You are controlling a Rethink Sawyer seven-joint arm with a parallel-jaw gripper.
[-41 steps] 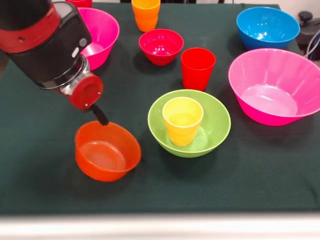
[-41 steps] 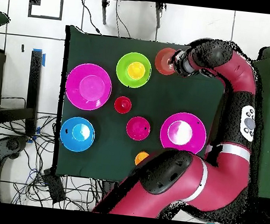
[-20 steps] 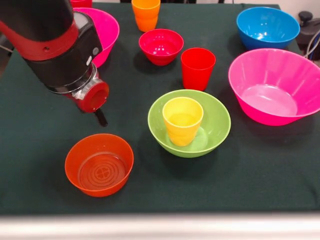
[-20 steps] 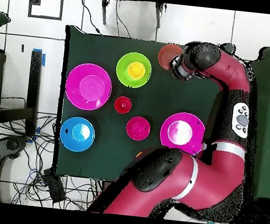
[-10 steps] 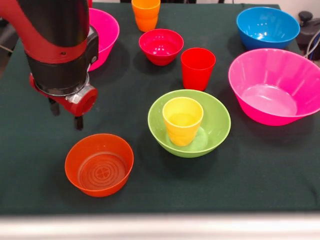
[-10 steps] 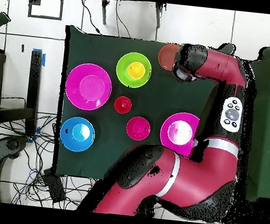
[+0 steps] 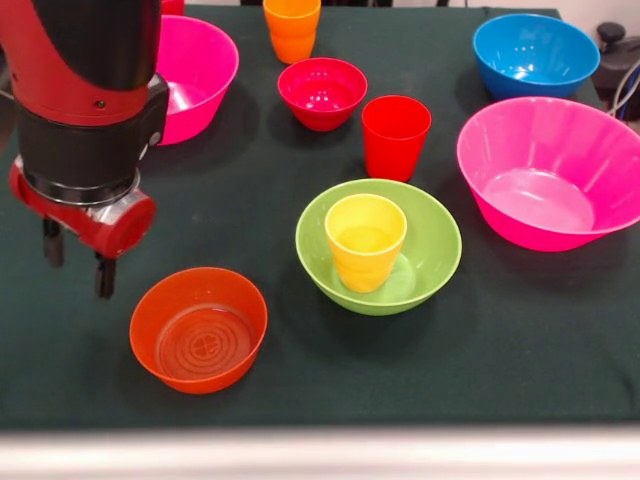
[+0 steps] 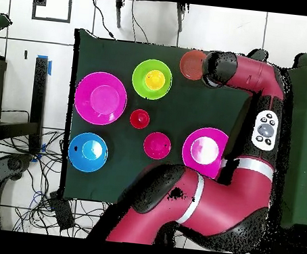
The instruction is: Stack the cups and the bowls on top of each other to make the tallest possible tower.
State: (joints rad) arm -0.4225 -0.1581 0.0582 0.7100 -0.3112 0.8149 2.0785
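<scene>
Sitting upright on the dark counter point(image 7: 500, 340): orange bowl point(image 7: 198, 328), alone and empty, well apart from lime-green bowl point(image 7: 430, 245) holding yellow cup point(image 7: 365, 241). Hovering just beside orange bowl: gripper point(image 7: 76, 259), spread wide, gripping nothing.

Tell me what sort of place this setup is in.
Probably a robotics lab or test room. A red and black arm works over a table covered in dark green cloth, loose cables trail across a white tiled floor, and bright plastic bowls and cups serve as props.
</scene>
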